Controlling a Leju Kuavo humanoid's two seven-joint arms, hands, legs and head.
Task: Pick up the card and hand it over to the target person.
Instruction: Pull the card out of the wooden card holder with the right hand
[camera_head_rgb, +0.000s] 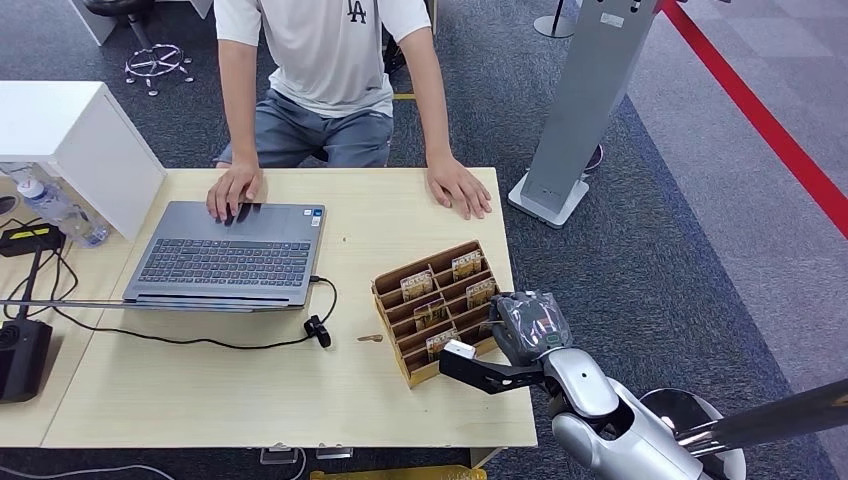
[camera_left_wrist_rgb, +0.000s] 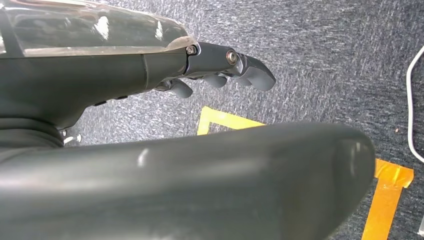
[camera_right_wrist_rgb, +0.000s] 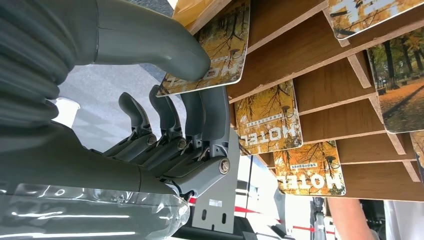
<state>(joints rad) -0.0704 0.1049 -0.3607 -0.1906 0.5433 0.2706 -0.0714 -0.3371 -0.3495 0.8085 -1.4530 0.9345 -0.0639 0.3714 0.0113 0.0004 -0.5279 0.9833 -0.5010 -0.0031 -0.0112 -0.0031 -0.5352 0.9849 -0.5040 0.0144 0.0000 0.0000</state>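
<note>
The robot's right hand (camera_head_rgb: 478, 366) is at the near corner of the wooden card rack (camera_head_rgb: 395, 345), which sits on the desk (camera_head_rgb: 200, 390) toward its right end, and this looks like the pick-up step itself. From the right wrist view the thick grey thumb presses on the face of one card (camera_right_wrist_rgb: 220, 50), a hotel card with an autumn-tree picture, while the dark fingers (camera_right_wrist_rgb: 207, 120) lie behind it, so the hand has that card pinched between thumb and fingers. The card appears to sit in the rack's nearest slot with its bottom edge still in the wood, though the angle is awkward and I can't be sure how far it has come out. Other cards of the same print stand in the slots further along the rack.

The left hand (camera_left_wrist_rgb: 225, 67) hangs down by the floor, away from the rack, fingers held out and only slightly bent, with nothing in them.

A person (camera_head_rgb: 325, 60) sits on the far side of the desk from the rack, one hand on the laptop (camera_head_rgb: 225, 255) and the other hand (camera_head_rgb: 460, 188) flat on the wood just beyond the rack.

To my eye the next move needs a straight draw of the card along the slot so it doesn't catch the divider, keeping the pinch firm, then a reach over the rack toward that free hand.
</note>
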